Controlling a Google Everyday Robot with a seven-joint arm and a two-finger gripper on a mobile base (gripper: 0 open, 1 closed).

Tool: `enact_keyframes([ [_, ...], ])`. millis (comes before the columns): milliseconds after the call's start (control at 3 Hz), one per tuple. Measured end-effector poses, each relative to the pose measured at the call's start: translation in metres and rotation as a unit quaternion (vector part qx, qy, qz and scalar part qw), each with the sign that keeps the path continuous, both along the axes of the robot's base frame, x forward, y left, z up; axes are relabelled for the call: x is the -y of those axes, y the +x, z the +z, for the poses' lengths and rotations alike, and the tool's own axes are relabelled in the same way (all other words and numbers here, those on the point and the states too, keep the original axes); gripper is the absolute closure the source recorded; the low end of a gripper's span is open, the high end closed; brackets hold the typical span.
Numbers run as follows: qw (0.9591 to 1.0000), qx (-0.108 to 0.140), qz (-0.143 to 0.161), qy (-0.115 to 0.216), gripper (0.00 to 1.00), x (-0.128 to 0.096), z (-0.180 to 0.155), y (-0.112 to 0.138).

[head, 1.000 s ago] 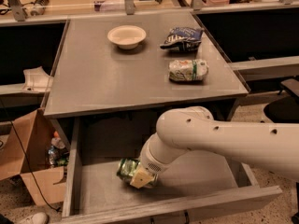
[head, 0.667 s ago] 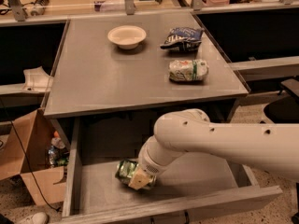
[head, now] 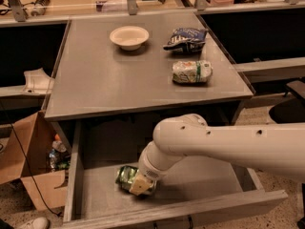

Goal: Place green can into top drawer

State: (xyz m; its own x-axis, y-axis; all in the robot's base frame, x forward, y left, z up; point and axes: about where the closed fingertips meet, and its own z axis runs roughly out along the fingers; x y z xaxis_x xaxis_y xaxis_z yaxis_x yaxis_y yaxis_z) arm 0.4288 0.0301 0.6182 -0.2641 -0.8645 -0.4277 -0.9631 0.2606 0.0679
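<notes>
Far left, a cardboard box (head: 26,168) sits open on the floor, with bottles (head: 57,154) standing just beside the drawer's left wall. Above it a crumpled white sheet (head: 35,80) lies on a low shelf, and down in the corner there's the toe of a shoe (head: 32,222).

Moving in, we have the grey table (head: 105,85), and near its back edge a pale bowl (head: 129,36), upright and alone. Under the tabletop the top drawer (head: 74,175) is pulled wide open, its long front panel nearest the camera.

And there's the green can (head: 125,174), down inside the drawer, left of centre, on or just above the flat bottom, tipped over at a slant and well clear of the side walls. The gripper (head: 139,186) is right up against it, overlapping the can's right-hand end, low in the drawer. It is clamped on the can.

The white arm (head: 224,144) runs from the gripper up and out across the drawer to the right edge.

On the tabletop's right side lies a dark blue chip bag (head: 186,38). Nearer the front edge is a whitish can (head: 191,72), lying on its side.

Far right, a dark chair seat (head: 288,111) pokes in.
</notes>
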Motion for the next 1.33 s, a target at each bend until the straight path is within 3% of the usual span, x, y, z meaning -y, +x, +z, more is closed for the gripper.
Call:
enact_keyframes([
  [333,1.0,0.0,0.0,0.0,0.81,0.0,0.0,0.0],
  [1333,1.0,0.0,0.0,0.0,0.11,0.0,0.0,0.0],
])
